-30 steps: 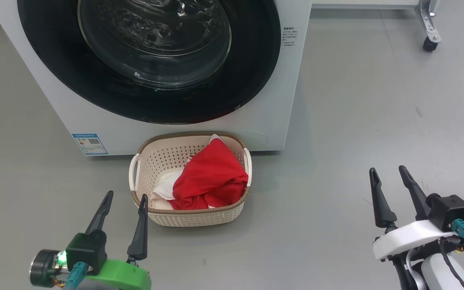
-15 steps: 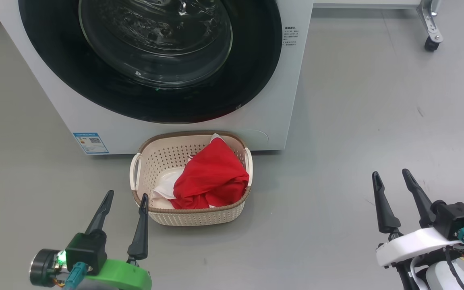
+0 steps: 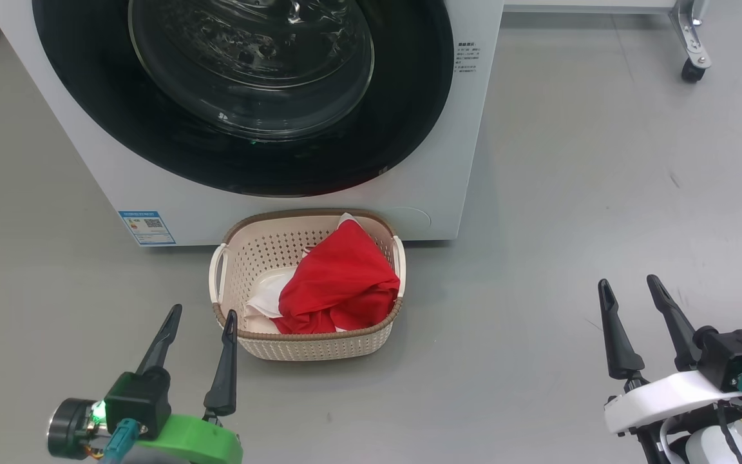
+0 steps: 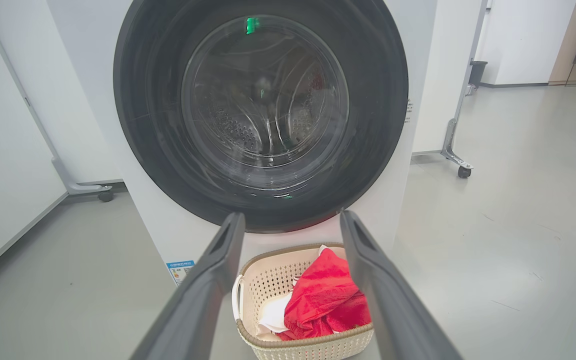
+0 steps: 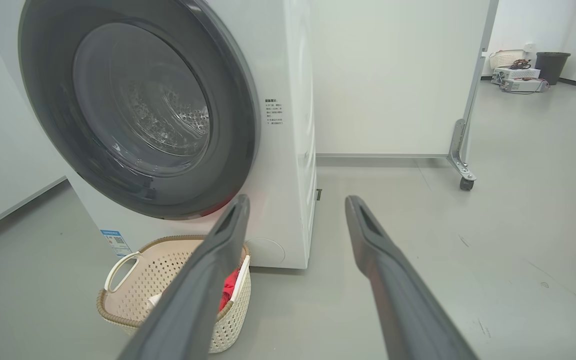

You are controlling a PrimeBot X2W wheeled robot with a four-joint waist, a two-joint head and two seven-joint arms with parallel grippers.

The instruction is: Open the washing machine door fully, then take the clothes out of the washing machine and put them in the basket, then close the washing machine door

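Left claw (image 3: 203,313) hangs released and empty by the basket's (image 3: 306,348) near-left corner; right claw (image 3: 628,281), likewise spread and empty, sits well off right over grey floor (image 3: 538,258). Clothes (image 3: 339,283), soft red cloth with white folds, lie heaped in that perforated cream basket, brown woven-look rim, just before the washer (image 3: 467,161). Door (image 3: 248,167), glossy black ring round bulging glass, looks shut, so the task reads as finished.

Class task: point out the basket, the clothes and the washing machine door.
basket (image 3: 310,346): head view, on its perforated front wall.
clothes (image 3: 339,283): head view, middle of the red fabric.
washing machine door (image 4: 377,100): left wrist view, black ring right of the glass.
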